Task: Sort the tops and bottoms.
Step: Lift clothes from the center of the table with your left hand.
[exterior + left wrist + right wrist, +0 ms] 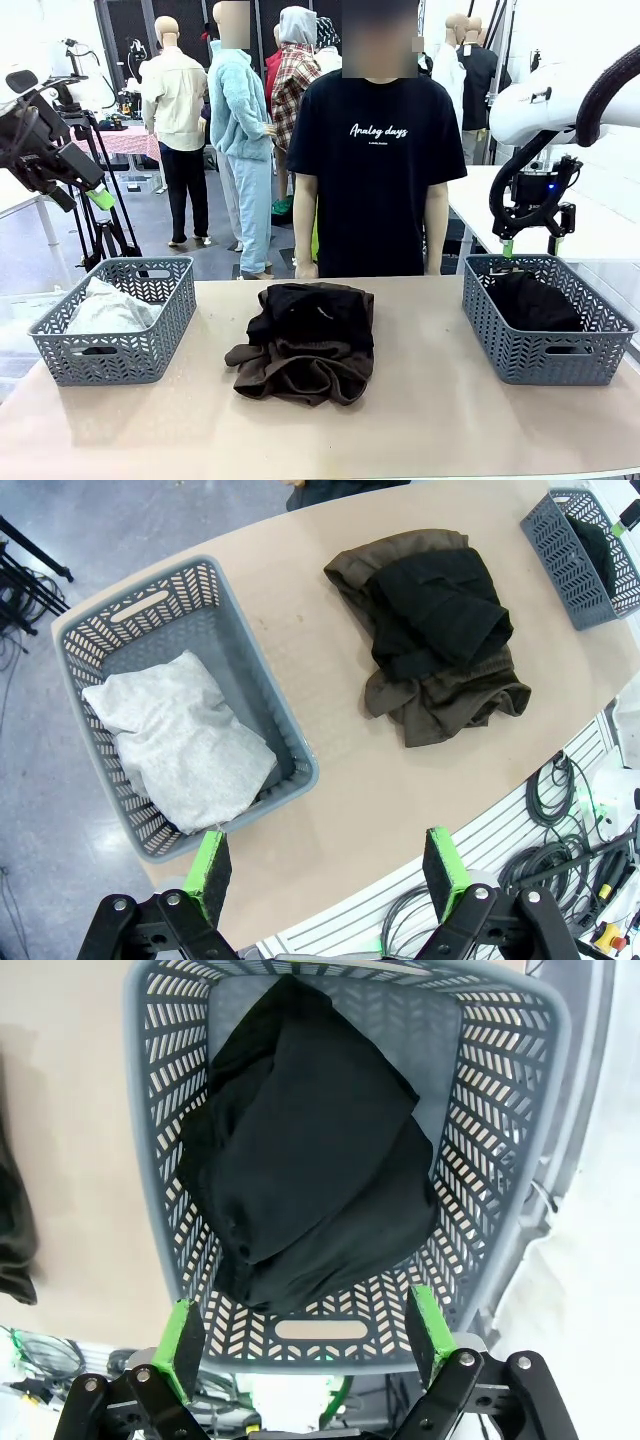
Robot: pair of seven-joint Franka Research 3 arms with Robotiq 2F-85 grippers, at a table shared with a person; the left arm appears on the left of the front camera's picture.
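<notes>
The tops, a pale grey-white bundle [105, 310] [180, 740], lie in the left grey basket [60, 360] [270, 710]. In the middle of the table a black garment [315, 310] [440, 610] is heaped on a dark brown fleece piece [300, 375] [450, 700]. More of the bottoms, a black garment [535, 300] [310, 1140], lies in the right basket [540, 355] [150, 1110]. My left gripper [92, 195] [327, 870] hangs open, high off the table's left end. Above the right basket my right gripper [508, 245] [307, 1340] is open and holds nothing.
A mannequin in a black T-shirt with white lettering [375, 170] stands at the far edge, hands down. Bare tabletop [430, 400] surrounds the middle pile. Cables [560, 810] lie beyond the table's near edge.
</notes>
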